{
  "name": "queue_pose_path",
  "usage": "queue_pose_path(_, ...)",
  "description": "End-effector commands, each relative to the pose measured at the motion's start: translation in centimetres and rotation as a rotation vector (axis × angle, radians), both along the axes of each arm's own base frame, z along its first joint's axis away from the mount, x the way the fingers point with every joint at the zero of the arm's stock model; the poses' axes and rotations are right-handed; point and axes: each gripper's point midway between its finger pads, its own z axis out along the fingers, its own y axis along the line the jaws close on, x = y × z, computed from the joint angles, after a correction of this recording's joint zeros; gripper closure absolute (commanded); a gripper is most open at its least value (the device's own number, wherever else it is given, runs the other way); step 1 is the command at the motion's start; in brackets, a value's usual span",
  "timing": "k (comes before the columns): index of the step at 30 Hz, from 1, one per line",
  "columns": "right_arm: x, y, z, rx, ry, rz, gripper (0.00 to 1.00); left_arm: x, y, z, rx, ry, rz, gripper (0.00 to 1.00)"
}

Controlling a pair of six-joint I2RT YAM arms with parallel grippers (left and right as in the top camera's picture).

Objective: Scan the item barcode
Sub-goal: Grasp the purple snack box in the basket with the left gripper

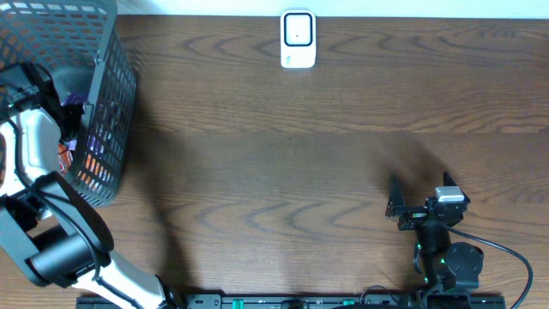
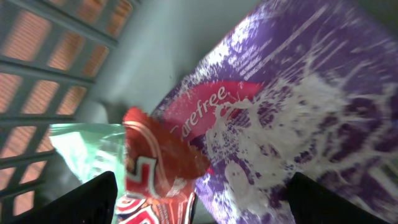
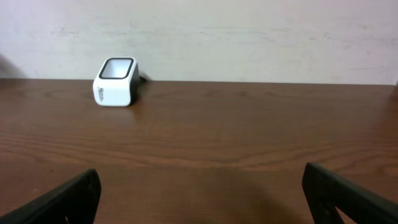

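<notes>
Deep in basket, left gripper (jaws apart)

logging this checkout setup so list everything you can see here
basket: 1, grey mesh, far left corner of table
soft plastic pack: 1, purple with white splashes, inside basket
packet: 1, red, inside basket, lying on the soft plastic pack
bag: 1, pale green, inside basket beside the packet
scanner: 1, white, far edge of table, centre
table: 1, dark brown wood
left fingers: 2, black, spread wide inside basket
right fingers: 2, black, spread open, near right of table, holding nothing
</notes>
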Motion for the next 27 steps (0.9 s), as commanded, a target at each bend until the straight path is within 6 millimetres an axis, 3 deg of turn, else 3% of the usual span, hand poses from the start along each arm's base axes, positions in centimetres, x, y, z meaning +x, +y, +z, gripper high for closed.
queue_pose_path(1,0.0,0.3,0.0,-0.014,-0.001,0.016,0.01,-1.1,0.5,-2.4,-0.022,0.064,0.021,0.13)
queue_pose_path(5,0.0,0.3,-0.1,-0.014,-0.001,0.016,0.01,-1.4,0.1,-3.3,-0.066,0.066,0.054,0.13)
queue_pose_path(9,0.0,0.3,0.0,-0.014,-0.001,0.016,0.01,-0.9,-0.4,-2.7,-0.092,0.033,0.037,0.13)
queue_pose_path(13,0.0,0.3,0.0,-0.014,-0.001,0.016,0.00,0.1,0.2,0.7,-0.048,-0.043,0.035,0.14)
queue_pose_path(18,0.0,0.3,0.0,-0.014,-0.001,0.016,0.01,1.5,0.8,7.4,0.046,-0.220,0.024,0.14)
queue_pose_path(21,0.0,0.3,0.0,-0.014,-0.001,0.016,0.01,2.5,-0.1,10.7,0.040,-0.335,-0.022,0.17)
queue_pose_path(24,0.0,0.3,0.0,-0.014,-0.001,0.016,0.01,3.6,-2.1,12.0,-0.039,-0.418,-0.102,0.20)
queue_pose_path(27,0.0,0.3,0.0,-0.014,-0.001,0.016,0.01,4.5,-4.0,11.1,-0.139,-0.441,-0.165,0.20)
